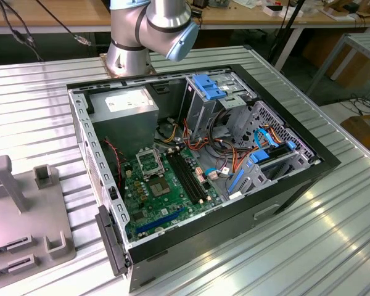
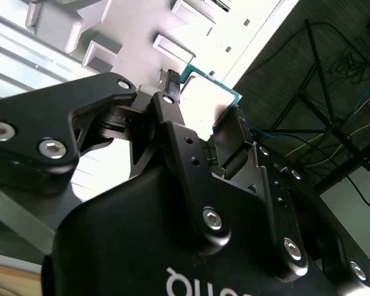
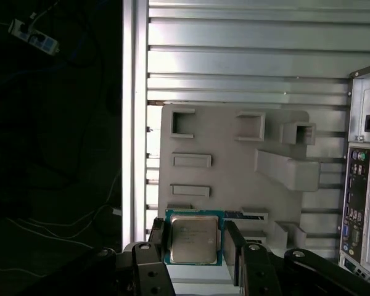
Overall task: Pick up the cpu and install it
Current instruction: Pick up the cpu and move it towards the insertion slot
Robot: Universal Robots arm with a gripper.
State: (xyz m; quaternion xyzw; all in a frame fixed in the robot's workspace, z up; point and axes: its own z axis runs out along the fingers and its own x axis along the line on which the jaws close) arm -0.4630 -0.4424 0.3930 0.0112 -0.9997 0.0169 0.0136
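Pick-up step — the gripper (image 3: 194, 243) is clamping the cpu (image 3: 193, 239) by two edges over the grey tray (image 3: 234, 166) — seating it is probably demanding square alignment with the socket (image 1: 149, 163).

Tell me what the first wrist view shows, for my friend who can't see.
The gripper holds the cpu, a small silver square with a green edge, between its two black fingers. Beyond it a grey slotted tray lies on a ribbed metal table, with a computer case beside the tray.
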